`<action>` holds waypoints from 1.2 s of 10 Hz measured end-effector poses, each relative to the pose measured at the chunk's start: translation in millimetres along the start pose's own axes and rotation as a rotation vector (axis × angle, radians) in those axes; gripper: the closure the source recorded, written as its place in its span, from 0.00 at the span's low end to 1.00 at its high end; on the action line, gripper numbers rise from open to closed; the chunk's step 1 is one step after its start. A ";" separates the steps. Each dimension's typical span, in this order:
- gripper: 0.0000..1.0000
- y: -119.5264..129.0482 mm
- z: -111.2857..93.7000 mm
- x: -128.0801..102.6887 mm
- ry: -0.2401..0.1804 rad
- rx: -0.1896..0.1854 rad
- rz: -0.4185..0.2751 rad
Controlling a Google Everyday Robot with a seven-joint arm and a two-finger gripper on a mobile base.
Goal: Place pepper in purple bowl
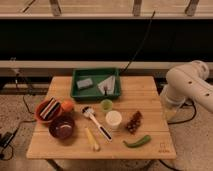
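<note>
The green pepper [137, 141] lies near the front right of the wooden table [150, 92], curved and tapering. The dark purple bowl [62, 127] sits at the front left, apparently empty. The white robot arm [187, 87] is at the right edge of the view, beside the table. The gripper itself is out of view; only the arm's rounded links show.
An orange-red bowl [47, 111] with a striped item sits left of an orange ball [67, 105]. A green tray [96, 85] stands at the back. A small green cup [106, 104], white cup [113, 120], brush [95, 122], pale yellow stick [92, 139] and dark grapes [133, 122] lie mid-table.
</note>
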 end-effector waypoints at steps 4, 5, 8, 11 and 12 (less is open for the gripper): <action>0.35 36.3 40.0 -15.3 -0.055 -0.056 -0.097; 0.35 48.3 56.0 -23.4 -0.076 -0.072 -0.125; 0.35 68.7 87.8 -38.3 -0.120 -0.110 -0.161; 0.35 76.7 115.0 -45.9 -0.162 -0.143 -0.174; 0.35 79.2 123.1 -46.4 -0.173 -0.155 -0.173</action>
